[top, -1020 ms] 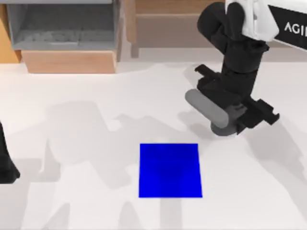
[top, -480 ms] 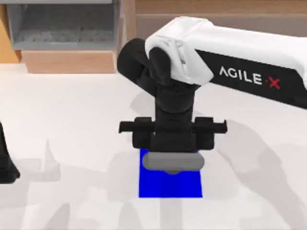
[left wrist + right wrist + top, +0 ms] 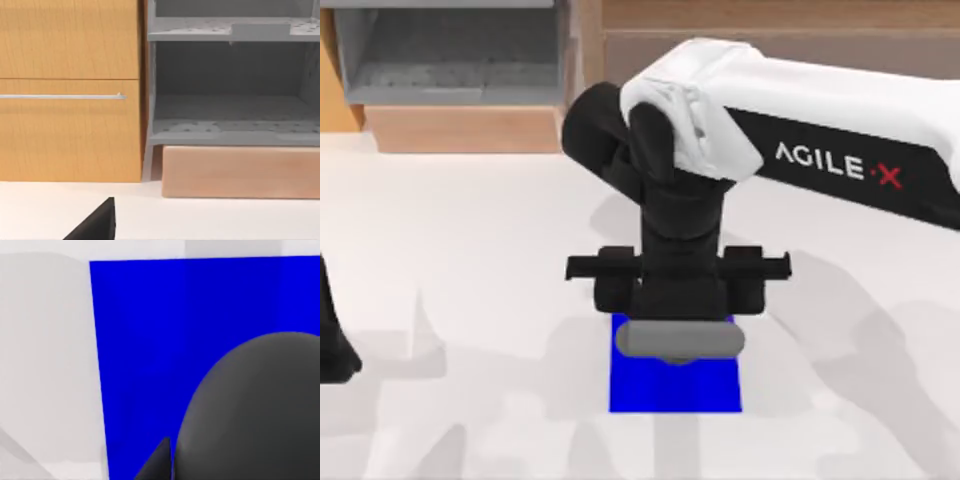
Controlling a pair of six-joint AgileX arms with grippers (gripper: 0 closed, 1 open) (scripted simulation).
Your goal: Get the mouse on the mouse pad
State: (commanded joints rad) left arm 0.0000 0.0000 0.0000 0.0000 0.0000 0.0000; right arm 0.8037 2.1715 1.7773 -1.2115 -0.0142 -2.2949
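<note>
Top view: right gripper (image 3: 677,345) grips mouse (image 3: 678,339) over mouse pad (image 3: 672,388); lower gently, centre, then release.

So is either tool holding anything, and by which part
The right tool holds the grey mouse above the mouse pad; the exact grip point is hidden.

Mouse pad (image 3: 670,390) far edge hidden under right arm. Mouse (image 3: 255,415) cut off by right wrist view's edge. Right gripper fingers unreadable.
</note>
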